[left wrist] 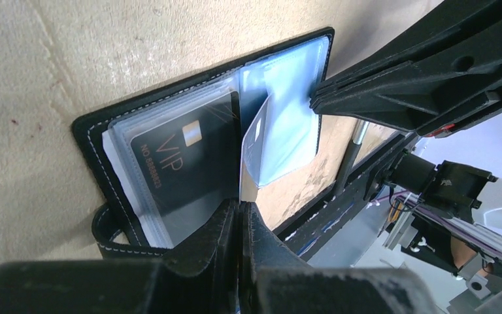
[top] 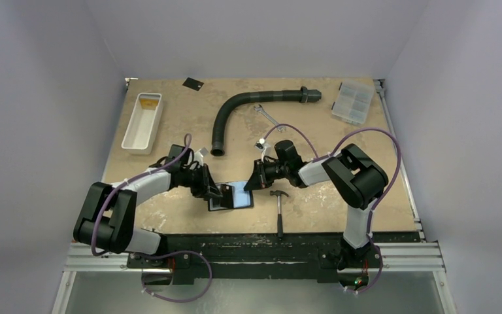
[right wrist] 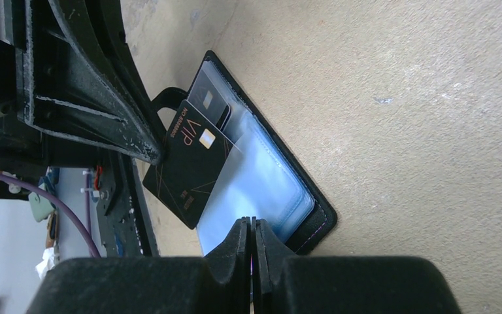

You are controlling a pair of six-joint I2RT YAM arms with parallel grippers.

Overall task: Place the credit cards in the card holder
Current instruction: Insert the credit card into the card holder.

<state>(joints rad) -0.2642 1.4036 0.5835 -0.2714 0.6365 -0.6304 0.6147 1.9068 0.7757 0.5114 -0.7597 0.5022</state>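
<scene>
Down at the near middle of the tan, speckled board table (top: 170, 104), the black stitched folding card holder (top: 238, 196) (left wrist: 91, 134) (right wrist: 323, 212) lay open and flat, its glossy bluish clear sleeves facing up. My left gripper (top: 219, 193) (left wrist: 238, 219) sat at the holder's left edge with its fingers pressed together, right by the corner of a black VIP card with a gold chip (left wrist: 183, 163) (right wrist: 186, 173). I could not tell whether card, sleeve or nothing lay between them. That card rested partly under a clear sleeve and, seen from my right wrist, one end stuck out past the holder's edge. My right gripper (top: 253, 185) (right wrist: 251, 229) was also closed tight, its tip touching the rim of the opposite page. A small hammer with a black handle (top: 280, 209) lay just beside the holder. Well apart, toward the far edge, lay another small flat black card (top: 192, 83), a long white rectangular tray (top: 142, 123), a curved black ribbed hose (top: 235, 104), a metal wrench (top: 267, 116) and a clear compartmented plastic box (top: 353, 101). Plain pale grey walls (top: 248, 39) closed the table in on three sides, and an aluminium rail (top: 418, 255) ran along its near edge.
</scene>
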